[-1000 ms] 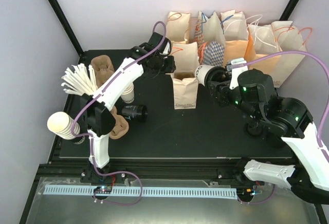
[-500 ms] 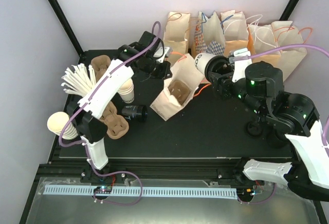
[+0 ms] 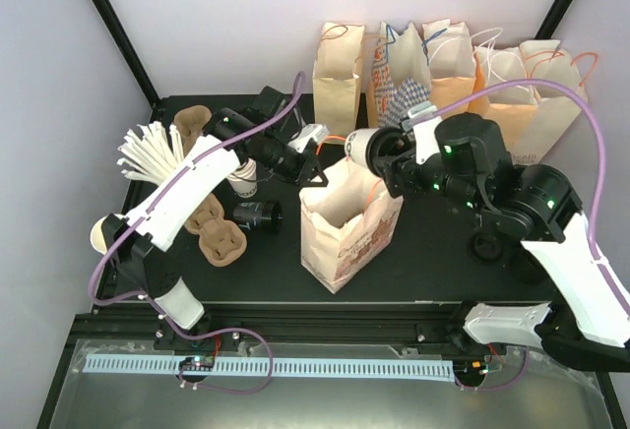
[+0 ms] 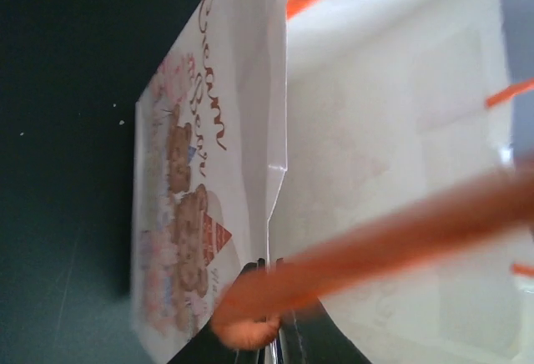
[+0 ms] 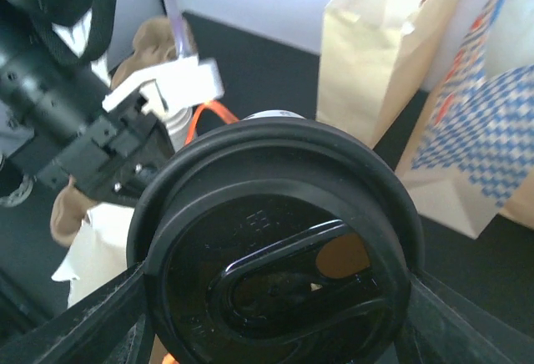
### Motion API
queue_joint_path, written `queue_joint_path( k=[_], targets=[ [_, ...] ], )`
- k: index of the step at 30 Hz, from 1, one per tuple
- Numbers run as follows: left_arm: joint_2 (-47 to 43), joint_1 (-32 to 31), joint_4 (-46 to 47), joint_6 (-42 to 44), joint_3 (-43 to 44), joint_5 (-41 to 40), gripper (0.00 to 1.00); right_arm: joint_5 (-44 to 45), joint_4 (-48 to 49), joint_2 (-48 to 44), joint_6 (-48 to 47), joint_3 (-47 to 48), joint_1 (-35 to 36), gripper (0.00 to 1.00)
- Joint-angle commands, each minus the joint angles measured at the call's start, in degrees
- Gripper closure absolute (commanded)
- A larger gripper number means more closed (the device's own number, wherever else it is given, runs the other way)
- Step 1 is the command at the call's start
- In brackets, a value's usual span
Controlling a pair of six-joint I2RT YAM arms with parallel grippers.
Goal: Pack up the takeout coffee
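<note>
sideways, the takeout coffee (image 3: 364,143) sits clamped in the right claw (image 3: 382,153); left claw (image 3: 314,166) pinches a bag's rim.

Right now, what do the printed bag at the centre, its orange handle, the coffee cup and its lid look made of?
The printed bag looks like matte cream paper: sharp creases and fold lines. Its orange handle is probably twisted paper cord or string; it is too blurred to say. The lid looks like black plastic, semi-gloss, with a moulded rim and soft highlights. The cup seems to be matte white paper.
</note>
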Motion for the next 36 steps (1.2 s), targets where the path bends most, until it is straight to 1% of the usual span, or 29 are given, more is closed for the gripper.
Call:
queue_joint_path(
  k=[1,6,10,13,18,23,28,33,36],
  targets=[
    [-3.05,-0.4,-0.66,4.11,-0.66,4.44,0.93,-7.8,-4.11,0.82,0.58,-1.95,0.36,0.35],
    [-3.27,-0.52,-0.23,3.95,-1.61,3.56,0.92,-9.47,-7.88,0.8,2.64,-3.59,0.33,0.35],
    [-3.68,-0.54,3.18,2.52,-4.51,5.76,0.92,-8.79,-7.2,-0.88,3.88,-8.14,0.32,0.36],
    [-3.9,-0.47,4.92,1.63,-5.86,5.73,0.92,-7.37,-7.71,-0.65,4.89,-8.11,0.29,0.36],
    [-3.37,-0.43,5.69,1.23,-5.94,4.14,0.92,-8.11,-7.15,-2.0,4.48,-10.03,0.28,0.36],
    [-3.09,-0.41,6.33,0.92,-5.05,2.74,0.92,-10.41,-8.52,-1.33,2.95,-9.07,0.36,0.36],
    [-2.15,-0.22,5.78,0.52,-3.99,-0.25,0.92,-11.63,-11.4,1.85,1.15,-4.36,0.44,0.38],
    [-1.72,-0.15,5.66,-0.14,-3.78,-1.37,0.91,-11.92,-10.15,0.39,-0.1,-5.52,0.39,0.38],
    [-2.1,-0.16,6.12,0.27,-3.08,-1.04,0.91,-9.62,-10.42,0.6,-0.03,-6.7,0.4,0.38]
  ],
)
